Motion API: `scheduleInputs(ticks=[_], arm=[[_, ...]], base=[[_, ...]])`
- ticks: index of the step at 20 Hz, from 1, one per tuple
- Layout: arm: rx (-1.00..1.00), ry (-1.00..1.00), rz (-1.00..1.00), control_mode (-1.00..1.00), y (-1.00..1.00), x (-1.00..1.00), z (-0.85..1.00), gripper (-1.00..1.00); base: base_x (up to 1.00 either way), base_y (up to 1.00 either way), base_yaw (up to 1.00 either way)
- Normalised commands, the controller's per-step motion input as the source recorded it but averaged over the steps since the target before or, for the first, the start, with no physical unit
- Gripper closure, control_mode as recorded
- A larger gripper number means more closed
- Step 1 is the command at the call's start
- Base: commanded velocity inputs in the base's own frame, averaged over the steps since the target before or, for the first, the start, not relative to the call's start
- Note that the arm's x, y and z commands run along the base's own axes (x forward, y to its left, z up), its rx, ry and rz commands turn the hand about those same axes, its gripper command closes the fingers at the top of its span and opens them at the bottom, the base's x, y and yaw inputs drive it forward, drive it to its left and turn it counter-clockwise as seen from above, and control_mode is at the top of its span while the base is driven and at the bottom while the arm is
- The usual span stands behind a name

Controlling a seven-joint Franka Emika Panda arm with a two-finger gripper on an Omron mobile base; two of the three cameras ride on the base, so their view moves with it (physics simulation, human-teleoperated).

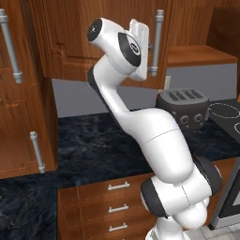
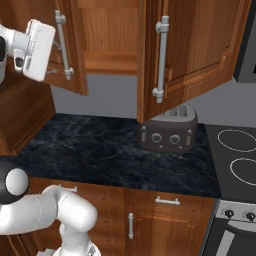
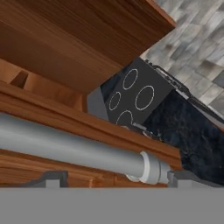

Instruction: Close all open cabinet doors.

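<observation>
Dark counter (image 2: pixel 100 145) below; gripper (image 2: pixel 61 49), spread unclear, hard against left cabinet door (image 2: pixel 70 45) handle (image 2: pixel 63 45): push squarely.

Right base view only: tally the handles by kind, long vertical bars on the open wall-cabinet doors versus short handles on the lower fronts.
Long vertical bar handles: 2
Short handles on lower fronts: 3
Total: 5
</observation>
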Motion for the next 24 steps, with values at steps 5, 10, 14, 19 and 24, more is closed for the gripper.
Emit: scheduleInputs(ticks=[5,10,14,19,24], arm=[[0.00,0.00,0.00,-1.00,-0.30,0.57,-0.28,-1.00],[0.02,0.00,0.12,-1.00,-0.25,0.60,-0.33,-1.00],[0.07,0.00,0.24,-1.00,-0.21,0.57,-0.30,-1.00],[0.13,0.00,0.34,-1.00,-0.16,0.51,-0.22,-1.00],[0.12,0.00,0.36,-1.00,-0.06,0.46,-0.16,-1.00]], base=[[0.00,0.00,0.00],[0.00,0.00,0.00],[0.00,0.00,0.00],[0.00,0.00,0.00],[0.00,0.00,0.00]])
